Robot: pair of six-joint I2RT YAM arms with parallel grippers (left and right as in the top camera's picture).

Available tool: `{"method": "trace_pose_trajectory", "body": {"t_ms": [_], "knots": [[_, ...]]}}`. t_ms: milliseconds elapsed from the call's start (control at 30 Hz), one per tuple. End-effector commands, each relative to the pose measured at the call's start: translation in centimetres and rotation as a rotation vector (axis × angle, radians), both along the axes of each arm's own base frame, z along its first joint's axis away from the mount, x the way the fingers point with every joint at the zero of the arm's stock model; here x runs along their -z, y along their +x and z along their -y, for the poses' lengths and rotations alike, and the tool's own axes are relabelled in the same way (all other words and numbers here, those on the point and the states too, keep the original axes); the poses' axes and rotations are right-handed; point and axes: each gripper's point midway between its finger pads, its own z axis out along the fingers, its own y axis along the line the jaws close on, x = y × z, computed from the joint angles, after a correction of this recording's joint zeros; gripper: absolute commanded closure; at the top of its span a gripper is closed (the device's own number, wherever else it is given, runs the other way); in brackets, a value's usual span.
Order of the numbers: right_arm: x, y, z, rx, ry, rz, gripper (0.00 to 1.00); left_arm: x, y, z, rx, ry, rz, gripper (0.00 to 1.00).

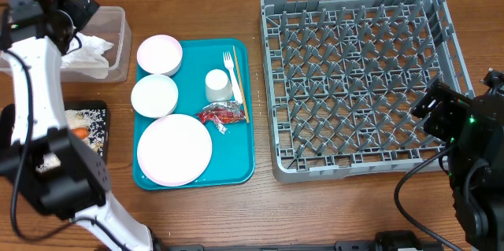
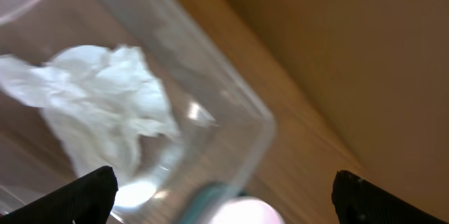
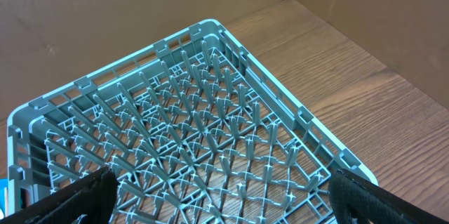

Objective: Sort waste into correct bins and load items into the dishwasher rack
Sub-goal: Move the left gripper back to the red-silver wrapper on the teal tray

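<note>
Sorting the waste is the step in hand, and we judge it nearly finished. The left tool (image 2: 224, 199) hangs over the clear tub (image 1: 120, 35) at ten o'clock on the counter (image 1: 260, 212). Its fingers are spread wide and grasp nothing. The crumpled napkin (image 2: 105, 104) lies inside the tub, apart from both fingers. At eight o'clock the black tray (image 1: 98, 145) holds the carrot (image 1: 79, 132) and the rice (image 1: 93, 117).

One piece of waste is left on the teal tray (image 1: 236, 168): the red wrapper (image 1: 219, 112), at six o'clock of the white cup (image 1: 218, 84). It lies just beside the lower ends of the plastic fork (image 1: 233, 74) and the wooden stick (image 1: 239, 86).

For the next move we would lift the left tool clear of the tub wall and carry it toward four o'clock, to the wrapper. The pinch calls for care, since the wrapper is thin and flat and sits close to the stick and the rim of the large plate (image 1: 174, 149).

The right tool (image 3: 217, 203) is released too, empty, poised over the four o'clock corner of the dishwasher rack (image 1: 358, 78). Nothing stands in the rack. Loading has not begun: the pink bowl (image 1: 159, 54), the white bowl (image 1: 154, 95), the plate, cup, fork and stick all sit on the teal tray.
</note>
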Motion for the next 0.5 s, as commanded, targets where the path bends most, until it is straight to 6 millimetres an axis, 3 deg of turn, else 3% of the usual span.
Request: {"method": "trace_pose_trajectory", "body": {"t_ms": [0, 100, 167, 300, 467], "knots": [[-1.4, -0.3, 0.1, 0.011, 0.000, 0.042, 0.00, -9.7, -1.9, 6.3, 0.263, -0.109, 0.217, 0.00], [-1.4, -0.3, 0.1, 0.011, 0.000, 0.042, 0.00, -12.2, -4.1, 10.7, 0.429, -0.239, 0.252, 0.00], [-1.4, -0.3, 0.1, 0.011, 0.001, 0.042, 0.00, -12.1, -5.8, 13.7, 0.495, -0.318, 0.202, 0.00], [-1.4, -0.3, 0.1, 0.011, 0.001, 0.042, 0.00, -7.9, -9.7, 19.0, 0.585, -0.359, -0.047, 0.00], [-1.4, -0.3, 0.1, 0.011, 0.001, 0.042, 0.00, -2.4, -14.0, 22.5, 0.573, -0.196, -0.388, 0.00]]}}
